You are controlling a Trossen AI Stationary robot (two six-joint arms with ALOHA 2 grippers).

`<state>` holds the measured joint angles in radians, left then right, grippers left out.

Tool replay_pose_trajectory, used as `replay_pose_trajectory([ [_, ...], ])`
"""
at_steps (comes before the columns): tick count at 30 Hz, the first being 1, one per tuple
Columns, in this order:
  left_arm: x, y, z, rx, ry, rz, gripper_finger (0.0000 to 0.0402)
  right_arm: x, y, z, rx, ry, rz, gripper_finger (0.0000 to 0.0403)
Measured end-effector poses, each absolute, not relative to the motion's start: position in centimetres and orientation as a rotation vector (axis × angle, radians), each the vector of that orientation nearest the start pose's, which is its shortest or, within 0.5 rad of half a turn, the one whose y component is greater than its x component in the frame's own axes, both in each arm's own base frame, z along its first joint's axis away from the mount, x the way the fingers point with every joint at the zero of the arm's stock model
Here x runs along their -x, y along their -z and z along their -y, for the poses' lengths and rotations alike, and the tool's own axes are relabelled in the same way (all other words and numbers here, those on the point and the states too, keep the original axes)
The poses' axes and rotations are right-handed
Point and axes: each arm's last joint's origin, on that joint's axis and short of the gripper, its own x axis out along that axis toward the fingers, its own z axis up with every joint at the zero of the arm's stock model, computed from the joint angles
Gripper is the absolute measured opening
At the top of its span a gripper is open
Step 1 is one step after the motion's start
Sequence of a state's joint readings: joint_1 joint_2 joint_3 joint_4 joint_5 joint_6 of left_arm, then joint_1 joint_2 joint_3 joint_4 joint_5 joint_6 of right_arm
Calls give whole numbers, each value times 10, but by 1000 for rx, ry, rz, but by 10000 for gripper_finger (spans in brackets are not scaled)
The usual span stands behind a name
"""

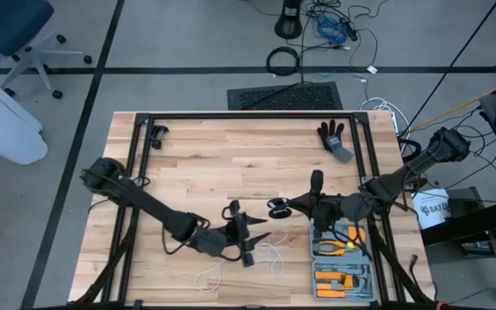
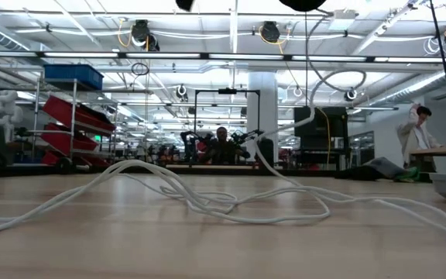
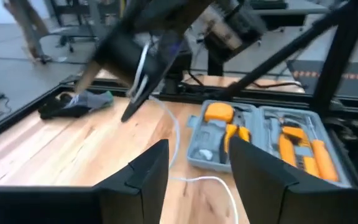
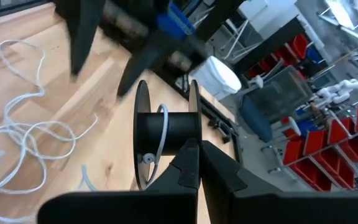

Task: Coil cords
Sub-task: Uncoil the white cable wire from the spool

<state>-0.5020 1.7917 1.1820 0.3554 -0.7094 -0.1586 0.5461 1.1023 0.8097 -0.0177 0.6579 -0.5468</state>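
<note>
The cord is a thin white string lying in loose loops on the wooden table near its front edge; in the low view the loops spread across the board. One end runs up to a small black reel and passes once around its hub. My right gripper is shut on that reel above the table's middle. My left gripper hovers open just left of the reel and over the loops. Its fingers have nothing between them, and the cord hangs beyond them. My right gripper pinches the rim of one reel flange between its two shut fingers, coming roughly level from the table's right side. The reel is lifted clear of the table. The cord hangs slack from its hub down to the board.
An open grey toolbox with orange-handled tools lies at the front right, close under my right arm. A dark glove lies at the far right. A black frame runs round the table top. A person stands far behind the table.
</note>
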Motion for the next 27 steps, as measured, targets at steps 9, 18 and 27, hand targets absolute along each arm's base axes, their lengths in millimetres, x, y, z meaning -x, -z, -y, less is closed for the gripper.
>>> replay_pose_trajectory([
  [9,-381,-209,182,-144,-269,-151,176,-213,-298,-109,715,31,-281,0],
  [18,-392,-184,171,-166,-369,-174,176,-213,-298,-109,687,32,-280,0],
  [27,-394,-184,168,-155,-364,-173,139,-213,-298,-109,670,33,-280,0],
])
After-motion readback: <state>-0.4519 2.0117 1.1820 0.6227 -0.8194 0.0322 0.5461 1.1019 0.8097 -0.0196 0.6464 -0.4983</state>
